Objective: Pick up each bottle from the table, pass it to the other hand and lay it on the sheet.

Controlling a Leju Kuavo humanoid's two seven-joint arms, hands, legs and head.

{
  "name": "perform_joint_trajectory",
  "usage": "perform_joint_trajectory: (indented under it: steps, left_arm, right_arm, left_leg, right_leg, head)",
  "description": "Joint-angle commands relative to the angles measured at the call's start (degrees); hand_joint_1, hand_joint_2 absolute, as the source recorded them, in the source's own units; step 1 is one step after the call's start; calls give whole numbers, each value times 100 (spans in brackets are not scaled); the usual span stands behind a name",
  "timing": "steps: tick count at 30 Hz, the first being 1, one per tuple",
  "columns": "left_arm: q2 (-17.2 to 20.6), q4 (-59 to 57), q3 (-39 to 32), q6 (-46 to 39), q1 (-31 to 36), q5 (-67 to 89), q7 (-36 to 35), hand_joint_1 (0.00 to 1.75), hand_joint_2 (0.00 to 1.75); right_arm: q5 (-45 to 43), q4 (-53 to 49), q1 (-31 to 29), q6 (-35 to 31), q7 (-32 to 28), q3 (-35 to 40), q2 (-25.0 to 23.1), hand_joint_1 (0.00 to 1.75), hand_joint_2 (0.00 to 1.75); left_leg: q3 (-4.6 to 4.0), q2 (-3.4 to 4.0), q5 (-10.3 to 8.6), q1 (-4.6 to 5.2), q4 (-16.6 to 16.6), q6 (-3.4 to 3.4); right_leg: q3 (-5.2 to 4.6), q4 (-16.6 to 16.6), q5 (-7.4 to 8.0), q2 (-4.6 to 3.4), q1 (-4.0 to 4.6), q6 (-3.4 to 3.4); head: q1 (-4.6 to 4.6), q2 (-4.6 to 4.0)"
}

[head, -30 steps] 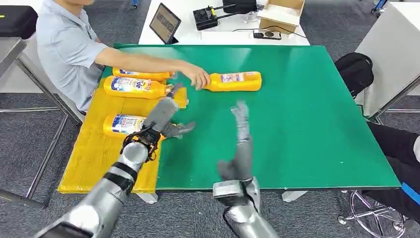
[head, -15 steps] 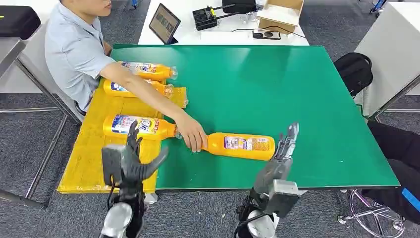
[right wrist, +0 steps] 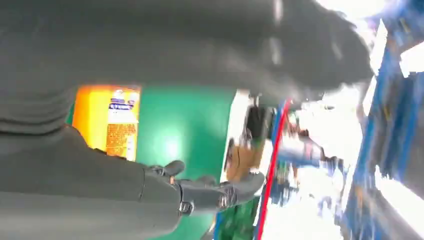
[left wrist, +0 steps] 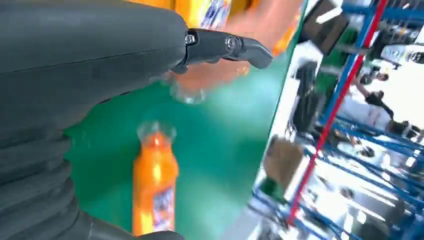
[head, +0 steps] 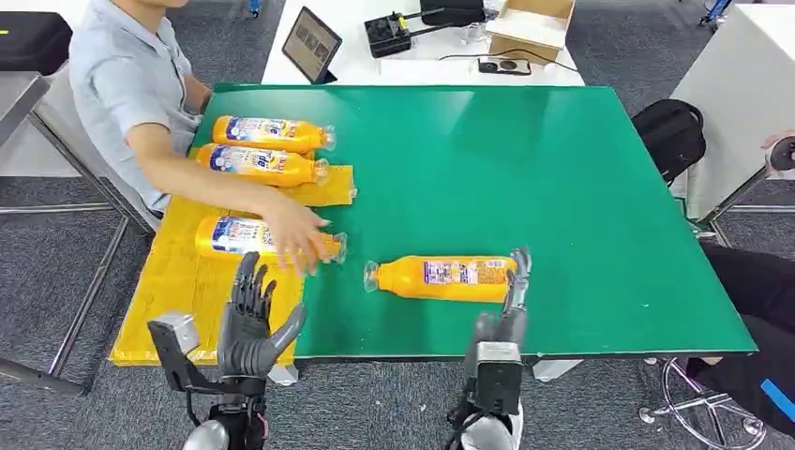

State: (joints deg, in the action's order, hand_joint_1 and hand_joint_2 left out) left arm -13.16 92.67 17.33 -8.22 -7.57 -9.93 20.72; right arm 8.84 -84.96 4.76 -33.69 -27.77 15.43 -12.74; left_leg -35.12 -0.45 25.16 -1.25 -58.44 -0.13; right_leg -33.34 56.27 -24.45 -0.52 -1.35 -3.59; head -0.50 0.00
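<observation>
An orange bottle (head: 441, 277) lies on its side on the green table (head: 525, 169), close to the front edge, cap pointing left. My right hand (head: 506, 309) stands at the front edge with its fingers raised beside the bottle's base, holding nothing. My left hand (head: 251, 319) is spread open over the front of the yellow sheet (head: 178, 291). Three more bottles lie on the sheet: two at the back (head: 267, 132) (head: 258, 164) and one nearer (head: 230, 234). The left wrist view shows the bottle (left wrist: 152, 185) beyond my left hand (left wrist: 100, 75); the right wrist view shows its label (right wrist: 107, 120) past my right hand (right wrist: 150, 195).
A seated person (head: 122, 84) at the left reaches an arm over the sheet, hand (head: 295, 239) above the nearest bottle's neck. A tablet (head: 311, 42) and cardboard box (head: 531, 26) stand on the white table behind. A black backpack (head: 670, 136) sits right of the table.
The person slid the bottle to the front of the table, let go and drew the hand back over the sheet. Both my arms pulled back to the front edge.
</observation>
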Motion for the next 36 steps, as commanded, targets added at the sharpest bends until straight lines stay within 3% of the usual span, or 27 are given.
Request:
perform_joint_trajectory:
  steps: [1,3,6,11,21,26,31,36]
  left_arm:
    - [697,-524,677,1054,-139,-531,-419,0,175]
    - [737,-670,733,1327,-120,-853,-503,0,175]
    - [611,-857,673,1330,-132,-1214,-601,0,175]
    - [552,-717,890,441,-159,-351,-467,0,175]
    - [570,-668,899,402,-168,-332,-470,0,175]
    - [738,-608,952,389,-130,-115,-592,0,175]
    - [627,-638,739,335,13,247,-664,0,175]
    - [518,-603,655,96,117,728,-508,0,175]
  right_arm:
    - [1951,1897,-1172,31,552,-1527,743,0,175]
    - [2619,2442,-1518,-121,623,-1447,944,0,175]
    - [2742,2813,-1877,7,700,-1433,1062,0,175]
    - [3004,2714,-1969,159,1012,-1438,1397,0,175]
    - [3012,2747,-2017,313,1085,-1457,1449,0,175]
    - [3432,3881,-2672,741,1487,-1230,1566,0,175]
    - [3490,5385,-3629,1358,1560,-896,1228,0,175]
    - [3574,5693,-3807,1511,1673,-680,1090,0,175]
  left_leg:
    - [47,2,-5,5,30,14]
    - [52,18,-4,5,31,13]
    - [40,17,-2,4,21,9]
    - [36,4,-1,5,12,11]
    - [26,5,2,3,8,9]
    - [16,12,-1,3,6,8]
    - [22,36,-1,4,6,8]
    - [50,27,-6,-2,6,8]
  right_leg:
    - [50,-34,8,7,1,16]
    - [50,-36,13,-9,1,19]
    - [35,-23,12,-8,3,17]
    - [34,-12,2,8,1,15]
    - [27,-8,2,4,3,15]
    - [14,-6,8,-6,1,8]
    - [13,-4,14,-29,1,10]
    - [39,-6,9,-12,6,11]
  head:
    - [0,0]
    - [-2,0]
    - [0,0]
    - [0,0]
    - [0,0]
    - [2,0]
    - [2,0]
    - [0,0]
